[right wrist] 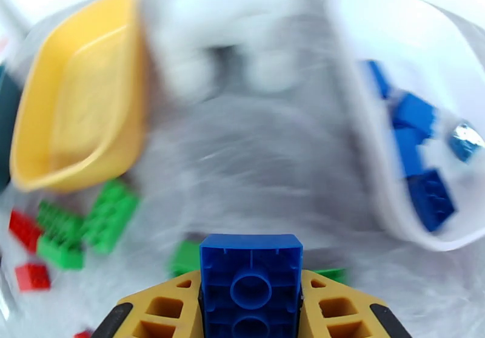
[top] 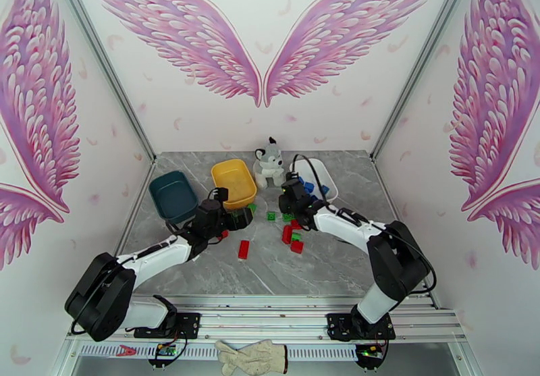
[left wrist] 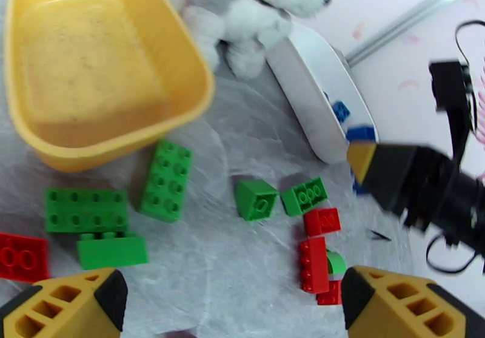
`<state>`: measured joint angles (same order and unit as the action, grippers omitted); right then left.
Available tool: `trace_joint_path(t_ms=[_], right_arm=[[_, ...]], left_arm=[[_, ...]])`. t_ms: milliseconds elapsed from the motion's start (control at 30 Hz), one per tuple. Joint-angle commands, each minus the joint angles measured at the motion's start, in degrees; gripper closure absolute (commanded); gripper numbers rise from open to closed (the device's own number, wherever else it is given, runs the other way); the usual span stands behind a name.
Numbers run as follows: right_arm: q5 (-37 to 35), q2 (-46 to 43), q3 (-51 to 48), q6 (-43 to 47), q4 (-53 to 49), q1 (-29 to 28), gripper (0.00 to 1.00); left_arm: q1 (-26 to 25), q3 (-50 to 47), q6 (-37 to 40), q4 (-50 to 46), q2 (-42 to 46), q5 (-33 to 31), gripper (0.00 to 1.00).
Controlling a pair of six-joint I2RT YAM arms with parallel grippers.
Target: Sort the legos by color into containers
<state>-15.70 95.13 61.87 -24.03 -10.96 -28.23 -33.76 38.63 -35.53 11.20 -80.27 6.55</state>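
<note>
Legos [left wrist: 312, 254]: likely light, rigid, slick; grip across flat side walls. Left claw [left wrist: 233, 287] spread, empty, over green legos [left wrist: 165, 179] beside yellow tub [left wrist: 188, 72]. Right claw [top: 292, 198] pinches blue lego [right wrist: 250, 272] by its sides, near white tub [right wrist: 424, 48], toward table's far edge.

Glossy plastic legos [left wrist: 167, 179], smooth yellow tub [left wrist: 200, 84] (faintly speckled inside), fluffy plush husky [left wrist: 267, 5], matt marbled tabletop [left wrist: 242, 133]

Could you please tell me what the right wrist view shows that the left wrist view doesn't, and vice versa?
Right wrist: a blue lego clamped in the right gripper. Left wrist: the left gripper, open, with nothing between its fingers. Both: the yellow tub, the white tub holding blue legos, the plush husky, and loose green legos and red legos on the table.
</note>
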Motion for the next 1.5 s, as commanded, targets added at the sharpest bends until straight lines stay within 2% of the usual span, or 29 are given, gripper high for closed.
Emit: trace_joint_path(t_ms=[0,133,200,333,467,633,800,900,967,1100,1267,1367,1467], right_arm=[[0.12,-0.15,2.29,-2.90,-1.35,3.90,0.73],[-0.86,5.21,9.46,-3.19,-4.97,8.12,0.72],[-0.82,7.98,12.78,-3.39,-6.86,9.90,0.68],[-0.13,11.03,16.30,-3.13,-9.21,11.82,0.50],[2.61,9.10,14.85,-3.55,-8.78,11.71,0.34],[9.19,4.40,12.74,-6.96,-7.51,8.87,0.16],[8.29,3.18,20.36,-7.33,-17.11,1.78,0.14],[8.79,1.00,21.30,-7.49,-22.95,-0.88,0.16],[8.81,-3.17,17.10,-7.60,-24.11,-1.96,0.17],[6.45,-20.45,0.18,-8.97,-20.24,-4.58,0.17],[1.97,-38.26,-14.85,-11.16,-18.20,-10.96,0.19],[0.95,-42.70,-20.77,-11.67,-15.67,-14.32,0.21],[-0.58,-42.32,-24.52,-11.35,-11.27,-17.35,0.23]], left_arm=[[-4.01,4.55,5.83,-5.17,-1.95,-4.35,0.01],[-7.98,7.21,8.99,-8.63,-2.53,-8.88,0.01],[-8.94,7.92,9.82,-9.97,-2.30,-10.56,0.01],[-9.51,8.56,10.63,-11.80,-1.67,-12.75,0.01],[-10.02,9.26,11.24,-14.13,-0.70,-15.28,0.02],[-11.73,10.73,12.64,-17.63,0.88,-18.16,0.03],[-13.14,11.63,13.33,-22.06,2.75,-18.62,0.04],[-14.00,11.87,13.97,-25.50,4.55,-19.58,0.04],[-14.41,12.21,14.08,-27.93,5.91,-20.37,0.04],[-14.92,12.32,13.78,-31.29,7.77,-20.75,0.05],[-15.95,7.63,11.14,-33.09,10.77,-22.87,0.08],[-18.21,4.60,8.80,-33.11,10.64,-25.38,0.09],[-19.89,2.58,5.96,-31.86,7.23,-26.76,0.10]])
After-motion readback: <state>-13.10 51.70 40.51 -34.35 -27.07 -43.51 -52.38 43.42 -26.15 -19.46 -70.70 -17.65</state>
